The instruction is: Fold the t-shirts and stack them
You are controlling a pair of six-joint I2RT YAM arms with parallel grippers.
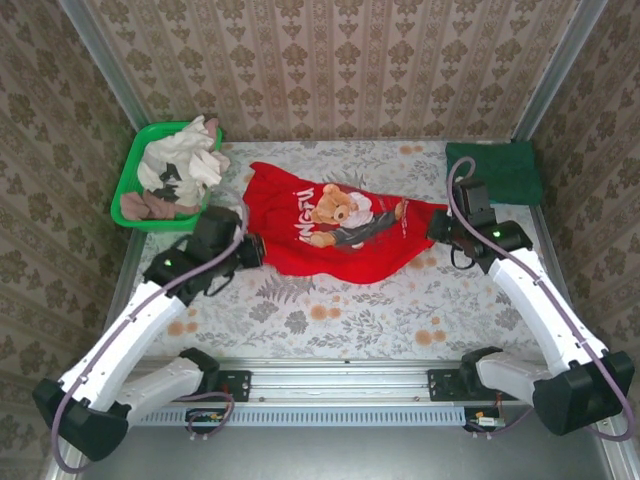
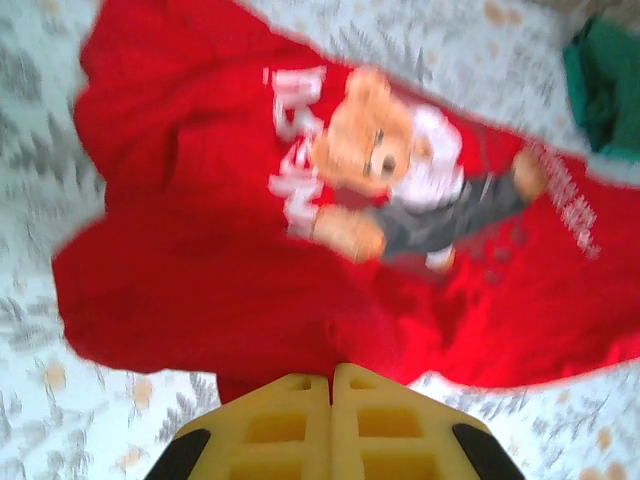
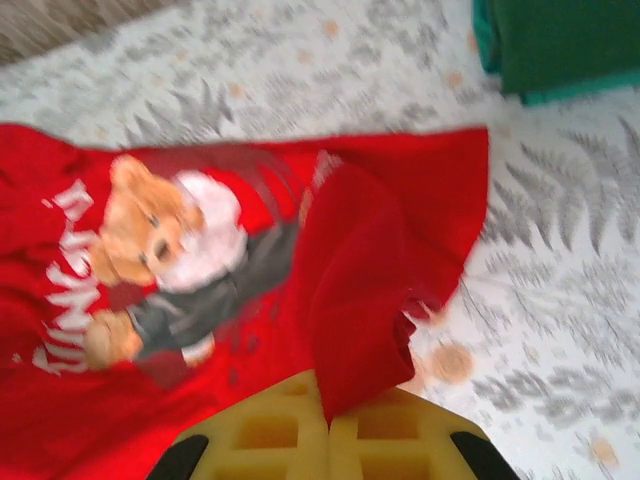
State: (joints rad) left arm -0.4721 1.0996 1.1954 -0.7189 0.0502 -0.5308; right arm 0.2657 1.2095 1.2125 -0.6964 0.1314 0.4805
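Observation:
The red t-shirt (image 1: 335, 230) with a teddy-bear picture and white lettering lies stretched across the middle of the table. My left gripper (image 1: 252, 250) is shut on its left edge; the yellow fingers (image 2: 290, 420) pinch red cloth (image 2: 220, 270). My right gripper (image 1: 437, 226) is shut on the shirt's right end, and a red fold (image 3: 370, 300) hangs from its closed fingers (image 3: 400, 435). The dark green t-shirt (image 1: 495, 170) lies folded at the back right corner (image 3: 565, 40), apart from both grippers.
A green basket (image 1: 128, 190) with several pale cloths stands at the back left. The floral table cover (image 1: 330, 320) lies bare in front of the shirt. Patterned walls close in the back and both sides.

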